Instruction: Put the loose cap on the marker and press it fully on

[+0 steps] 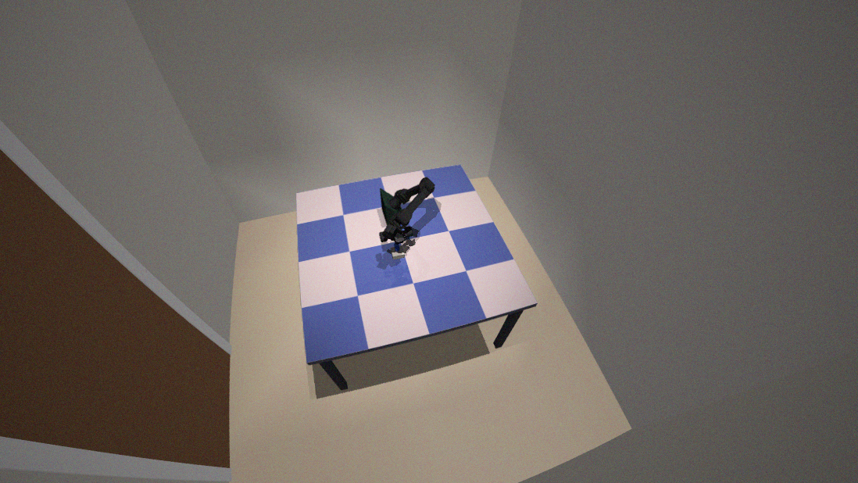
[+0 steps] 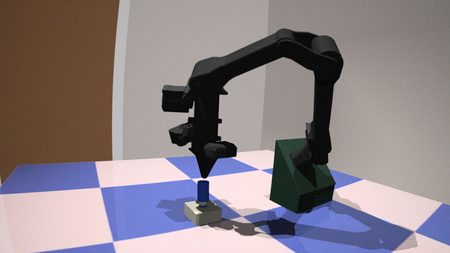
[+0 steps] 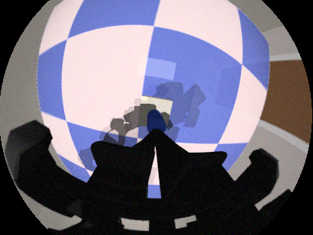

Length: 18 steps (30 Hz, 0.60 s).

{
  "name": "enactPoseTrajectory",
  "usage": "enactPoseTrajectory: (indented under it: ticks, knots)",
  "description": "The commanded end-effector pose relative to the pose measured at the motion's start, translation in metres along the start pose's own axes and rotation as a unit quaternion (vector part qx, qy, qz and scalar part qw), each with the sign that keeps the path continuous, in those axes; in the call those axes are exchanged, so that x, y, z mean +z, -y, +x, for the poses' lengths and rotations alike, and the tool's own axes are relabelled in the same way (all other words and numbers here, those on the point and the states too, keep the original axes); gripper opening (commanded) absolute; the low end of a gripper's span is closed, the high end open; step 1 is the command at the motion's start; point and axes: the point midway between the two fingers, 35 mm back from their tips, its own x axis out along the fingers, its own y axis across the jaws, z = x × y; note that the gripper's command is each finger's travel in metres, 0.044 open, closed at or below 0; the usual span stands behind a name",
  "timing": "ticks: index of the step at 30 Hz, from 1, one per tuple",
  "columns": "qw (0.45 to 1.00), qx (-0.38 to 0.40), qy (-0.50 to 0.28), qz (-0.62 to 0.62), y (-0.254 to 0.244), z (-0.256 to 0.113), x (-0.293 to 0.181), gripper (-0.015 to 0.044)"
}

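The pale holder block sits on the table. The blue cap stands upright over the marker in it. Below the cap's lower rim a short light band and a bit of blue of the marker show above the block. My gripper points straight down, shut and empty. In the exterior view its tips are just above the cap's top, with a small gap that shows. In the wrist view the fingertips cover part of the cap. In the top view the arm partly hides the cap.
The green wedge-shaped arm base stands behind the holder block, and the arm arches from it to above the block. The blue and white checkered table lies under everything. The arm's shadow falls around the block.
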Motion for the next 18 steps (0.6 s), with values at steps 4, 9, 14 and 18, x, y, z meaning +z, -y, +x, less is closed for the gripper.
enactPoseTrajectory:
  ticks: [4,9,14,18]
  knots:
    - [1.000,-0.006,0.008,-0.002,0.003,-0.077,0.000,0.0000]
    - [1.000,-0.006,0.008,-0.002,0.003,-0.080,0.000,0.0053]
    - [1.000,-0.006,0.008,-0.002,0.003,-0.080,0.000,0.0184]
    - [1.000,-0.006,0.008,-0.002,0.003,-0.080,0.000,0.0289]
